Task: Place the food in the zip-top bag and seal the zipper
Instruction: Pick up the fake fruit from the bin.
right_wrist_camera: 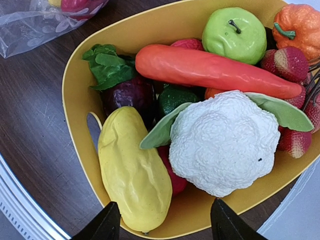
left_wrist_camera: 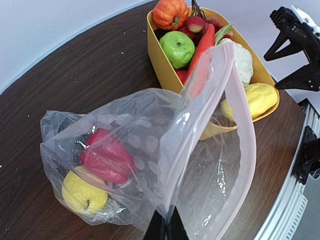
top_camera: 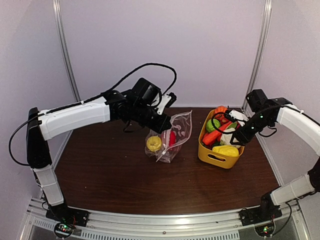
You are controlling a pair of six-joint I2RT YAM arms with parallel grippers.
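The clear zip-top bag [left_wrist_camera: 150, 130] stands on the table with its mouth held up. My left gripper [left_wrist_camera: 167, 227] is shut on the bag's mouth edge, seen from above as the left gripper [top_camera: 162, 119]. The zipper [left_wrist_camera: 246, 130] curves along the open rim. Inside the bag lie a yellow apple [left_wrist_camera: 82, 192] and a red pepper [left_wrist_camera: 107, 157]. My right gripper [right_wrist_camera: 165, 225] hangs open over the yellow basket [right_wrist_camera: 80, 100], above a long yellow fruit [right_wrist_camera: 132, 170] and the white cauliflower [right_wrist_camera: 225, 142]. The orange carrot [right_wrist_camera: 210, 70] and a green apple [right_wrist_camera: 235, 27] also lie in the basket.
The basket [top_camera: 220, 157] sits right of the bag [top_camera: 172, 135] on the dark wooden table [top_camera: 110, 175]. It also holds an orange pumpkin [right_wrist_camera: 300, 22], strawberries [right_wrist_camera: 290, 62], a dark purple vegetable [right_wrist_camera: 127, 95] and green leaves [right_wrist_camera: 107, 65]. White walls enclose the table.
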